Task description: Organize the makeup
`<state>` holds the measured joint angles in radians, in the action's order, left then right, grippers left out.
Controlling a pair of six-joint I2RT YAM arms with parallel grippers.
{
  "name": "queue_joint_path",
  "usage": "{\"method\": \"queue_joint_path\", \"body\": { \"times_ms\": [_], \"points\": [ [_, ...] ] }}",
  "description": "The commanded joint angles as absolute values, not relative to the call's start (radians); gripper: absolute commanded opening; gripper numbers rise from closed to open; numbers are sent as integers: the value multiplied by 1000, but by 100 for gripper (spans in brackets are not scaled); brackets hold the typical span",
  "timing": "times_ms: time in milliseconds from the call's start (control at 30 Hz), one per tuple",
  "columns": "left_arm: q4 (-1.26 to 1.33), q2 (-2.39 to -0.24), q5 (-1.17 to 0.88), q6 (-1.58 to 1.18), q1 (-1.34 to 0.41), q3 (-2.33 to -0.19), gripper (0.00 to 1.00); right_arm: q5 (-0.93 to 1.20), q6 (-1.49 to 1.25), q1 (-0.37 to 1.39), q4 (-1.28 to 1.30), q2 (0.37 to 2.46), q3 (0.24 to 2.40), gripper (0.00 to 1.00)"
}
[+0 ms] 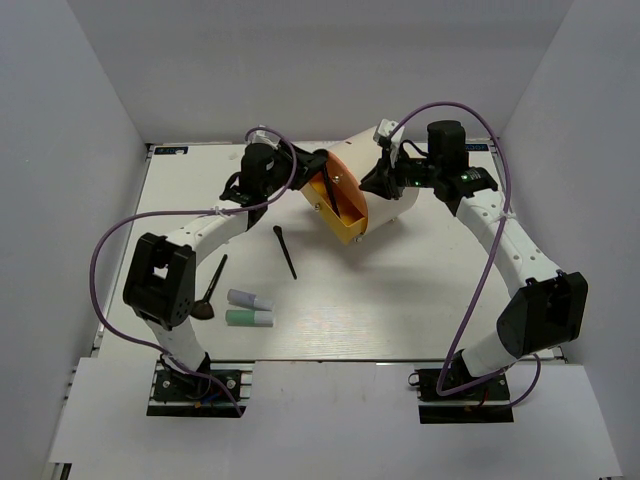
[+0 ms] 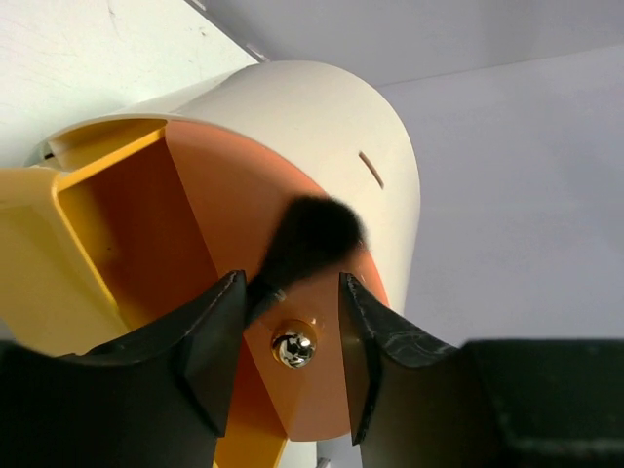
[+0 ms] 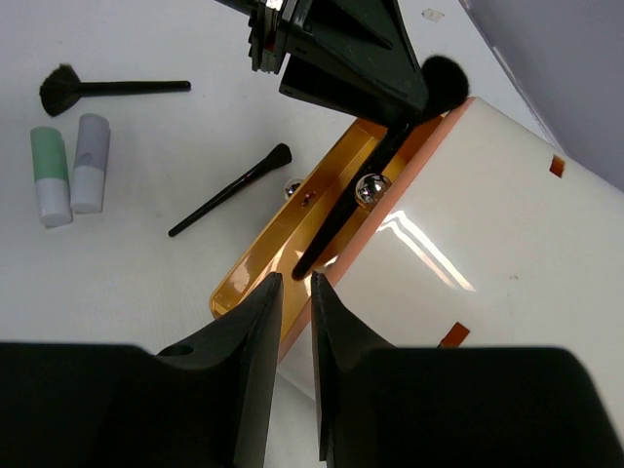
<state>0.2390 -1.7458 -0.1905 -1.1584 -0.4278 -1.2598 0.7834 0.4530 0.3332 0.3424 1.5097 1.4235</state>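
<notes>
On the table (image 1: 420,290), a tilted drum (image 1: 398,208) with its drawer (image 1: 345,225) open, the slightly open right gripper at the rim. Over the drawer, the left gripper (image 2: 291,281) with jaws parted around a brush (image 2: 312,239), handle slanting down into the drawer. Well apart on the table near the left arm: fan brush (image 1: 213,285), thin brush (image 1: 286,254), lavender tube (image 1: 248,299) just beside mint tube (image 1: 248,318).

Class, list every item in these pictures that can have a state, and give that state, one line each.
Drawer: pulled out of the drum.
Fluffy brush: slanted, handle in drawer, head up.
Left gripper: open around that brush's handle.
Right gripper: slightly open, at the drum's front edge.
Fan brush: lying flat on table.
Slim brush: lying flat on table.
Lavender tube: lying flat.
Green tube: lying flat beside it.
</notes>
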Motion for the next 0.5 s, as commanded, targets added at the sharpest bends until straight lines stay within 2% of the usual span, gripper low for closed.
{"method": "queue_joint_path", "body": {
  "times_ms": [0,67,333,433,467],
  "points": [
    [215,-1727,-166,-1144,-430,-1299,53,785,460,327,330,1485,1434,25],
    [215,-1723,-164,-1143,-430,-1299,57,785,459,327,330,1486,1437,25],
    [152,-1669,-143,-1088,-419,-1348,57,792,459,327,331,1485,1440,25],
    [60,-1594,-103,-1016,-408,-1362,42,790,459,327,331,1483,1439,25],
    [25,-1576,-66,-990,-408,-1367,29,790,459,327,334,1483,1440,25]
  ]
}}
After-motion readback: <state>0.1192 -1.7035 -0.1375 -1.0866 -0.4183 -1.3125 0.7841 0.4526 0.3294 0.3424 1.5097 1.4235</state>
